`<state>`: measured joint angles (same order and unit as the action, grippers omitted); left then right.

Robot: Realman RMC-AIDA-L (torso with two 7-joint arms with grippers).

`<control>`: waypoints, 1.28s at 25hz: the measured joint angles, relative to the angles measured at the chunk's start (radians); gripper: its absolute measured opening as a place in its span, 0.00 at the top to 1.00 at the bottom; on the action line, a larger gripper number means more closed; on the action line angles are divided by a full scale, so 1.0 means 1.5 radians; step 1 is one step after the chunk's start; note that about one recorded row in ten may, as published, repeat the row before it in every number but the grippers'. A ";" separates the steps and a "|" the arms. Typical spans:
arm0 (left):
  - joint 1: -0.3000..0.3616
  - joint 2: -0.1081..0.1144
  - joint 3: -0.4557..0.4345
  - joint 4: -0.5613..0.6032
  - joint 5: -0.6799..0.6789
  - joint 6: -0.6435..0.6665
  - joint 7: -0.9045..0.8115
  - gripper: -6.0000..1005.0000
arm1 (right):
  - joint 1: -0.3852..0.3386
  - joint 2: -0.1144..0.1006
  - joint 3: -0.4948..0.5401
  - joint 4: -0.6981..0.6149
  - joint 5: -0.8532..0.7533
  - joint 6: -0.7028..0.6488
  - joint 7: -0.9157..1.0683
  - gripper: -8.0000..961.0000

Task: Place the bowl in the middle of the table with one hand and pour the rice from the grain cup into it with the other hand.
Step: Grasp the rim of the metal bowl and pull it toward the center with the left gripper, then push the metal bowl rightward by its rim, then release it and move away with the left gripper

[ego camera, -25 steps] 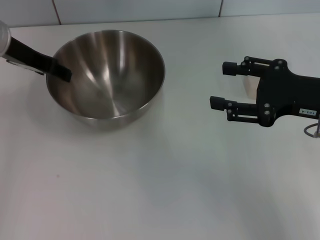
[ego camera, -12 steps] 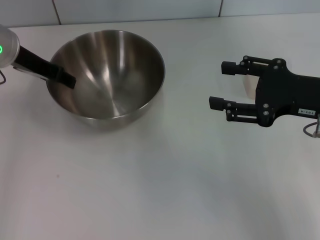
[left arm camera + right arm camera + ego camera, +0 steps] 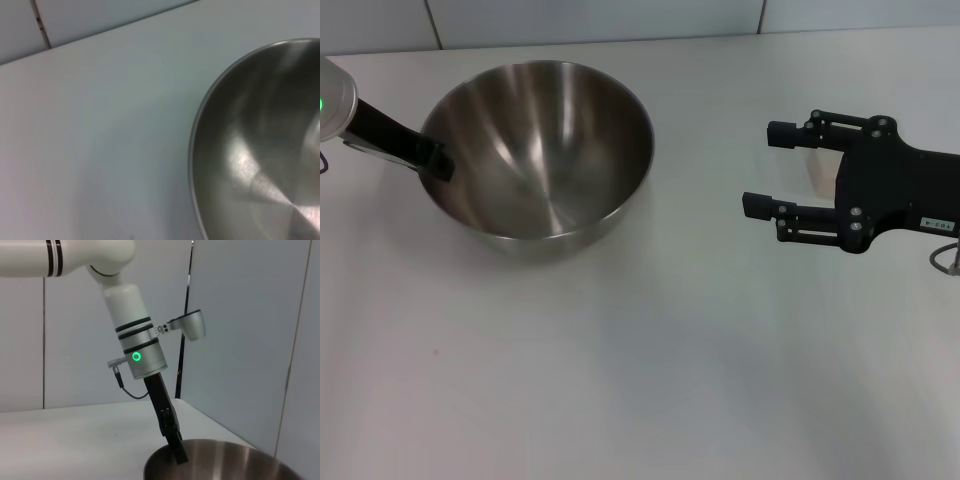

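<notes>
Stainless-steel bowl (image 3: 542, 150) sits left of the table (image 3: 640, 380) centre, the left gripper (image 3: 432, 160) at its rim, finger state indiscernible. Right gripper (image 3: 767, 170), fingers spread and empty, hovers beside the grain cup (image 3: 817, 170). Pouring remains undone.

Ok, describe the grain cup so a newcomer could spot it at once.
On the white table, look right to the open black right gripper. The grain cup stands behind its fingers, mostly hidden. It is small and pale, unlike the big steel bowl at the left.
</notes>
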<state>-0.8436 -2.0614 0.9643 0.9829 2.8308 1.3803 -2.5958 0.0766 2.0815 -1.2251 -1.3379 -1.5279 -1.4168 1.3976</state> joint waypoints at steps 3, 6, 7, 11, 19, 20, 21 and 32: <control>-0.002 -0.001 0.008 -0.002 0.000 -0.001 -0.001 0.66 | 0.002 0.000 0.001 0.001 0.000 0.000 0.000 0.24; -0.001 -0.001 0.015 -0.003 0.000 -0.004 0.000 0.77 | 0.003 0.000 0.002 0.001 0.001 -0.001 -0.001 0.24; 0.000 -0.001 0.015 -0.003 0.000 -0.004 0.000 0.79 | 0.003 0.000 0.002 0.001 0.001 -0.001 -0.003 0.24; 0.001 -0.002 0.015 -0.004 -0.001 -0.003 0.001 0.86 | 0.003 0.000 0.003 0.001 0.001 -0.001 -0.005 0.24; -0.002 -0.002 0.015 -0.005 -0.006 0.017 0.009 0.91 | 0.004 0.000 0.004 0.001 0.001 0.000 -0.006 0.24; -0.003 -0.002 0.015 -0.005 -0.007 0.021 0.012 0.91 | 0.004 0.000 0.004 0.000 0.001 0.000 -0.006 0.24; -0.004 -0.003 0.015 -0.005 -0.007 0.026 0.015 0.91 | 0.005 0.000 0.004 0.000 0.001 0.000 -0.006 0.24; -0.013 -0.004 0.040 0.004 -0.091 0.040 0.053 0.93 | 0.011 0.001 0.003 0.001 0.001 -0.006 -0.015 0.24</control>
<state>-0.8632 -2.0678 1.0236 0.9885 2.6936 1.4403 -2.5170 0.0933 2.0826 -1.2199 -1.3360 -1.5262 -1.4257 1.3744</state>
